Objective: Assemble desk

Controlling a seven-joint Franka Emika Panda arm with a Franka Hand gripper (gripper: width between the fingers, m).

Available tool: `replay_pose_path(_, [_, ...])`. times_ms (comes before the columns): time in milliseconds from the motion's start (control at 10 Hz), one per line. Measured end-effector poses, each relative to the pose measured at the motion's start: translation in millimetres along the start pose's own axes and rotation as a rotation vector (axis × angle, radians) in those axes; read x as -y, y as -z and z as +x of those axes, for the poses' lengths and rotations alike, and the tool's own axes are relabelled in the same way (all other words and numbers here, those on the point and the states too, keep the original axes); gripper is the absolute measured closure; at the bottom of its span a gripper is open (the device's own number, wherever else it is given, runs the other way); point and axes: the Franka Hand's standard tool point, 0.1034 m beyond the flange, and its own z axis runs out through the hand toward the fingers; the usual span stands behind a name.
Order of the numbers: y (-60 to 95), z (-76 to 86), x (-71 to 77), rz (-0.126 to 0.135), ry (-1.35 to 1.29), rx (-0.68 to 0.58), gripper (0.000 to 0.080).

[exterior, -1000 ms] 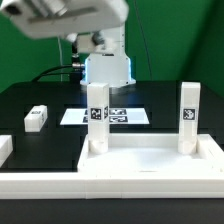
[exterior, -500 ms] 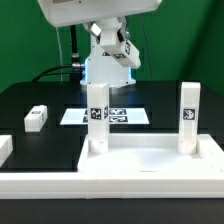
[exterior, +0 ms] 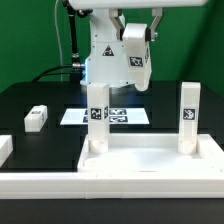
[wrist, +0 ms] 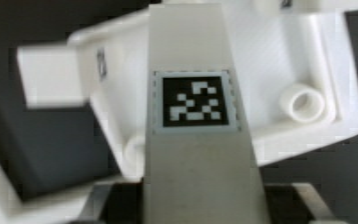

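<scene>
Claw (exterior: 137, 30) is clenched on a white leg (exterior: 136, 62) w/ a b/w tag. It hangs tilted in the upper centre of the exterior frame, well above the black desk (exterior: 50, 95). In the wrist view this leg (wrist: 194, 110) fills the middle, tag toward the cam, w/ the tray-like top (wrist: 309, 55) behind it. In the exterior view the top (exterior: 150, 170) lies across the lower frame. Two legs stand upright on its far corners: the mid-frame leg (exterior: 97, 120) and the far-corner leg (exterior: 188, 118) toward the exterior view's right. A loose leg (exterior: 36, 118) lies on the desk at the exterior view's left. The marker board (exterior: 125, 116) lies behind the top.
</scene>
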Motion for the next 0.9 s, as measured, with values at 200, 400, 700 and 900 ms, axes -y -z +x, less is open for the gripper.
replay_pose_path(200, [-3.6,-0.8,7.6,0.034,0.006,-0.092,0.0508])
replay_pose_path(400, [-5.9,8.2,20.4,0.076,0.018,-0.228,0.0508])
replay_pose_path(700, [-5.0,31.2,73.8,0.121,0.030,-0.377,0.0508])
replay_pose_path(900, [-5.9,26.8,78.5,0.120,0.051,-0.378,0.0508])
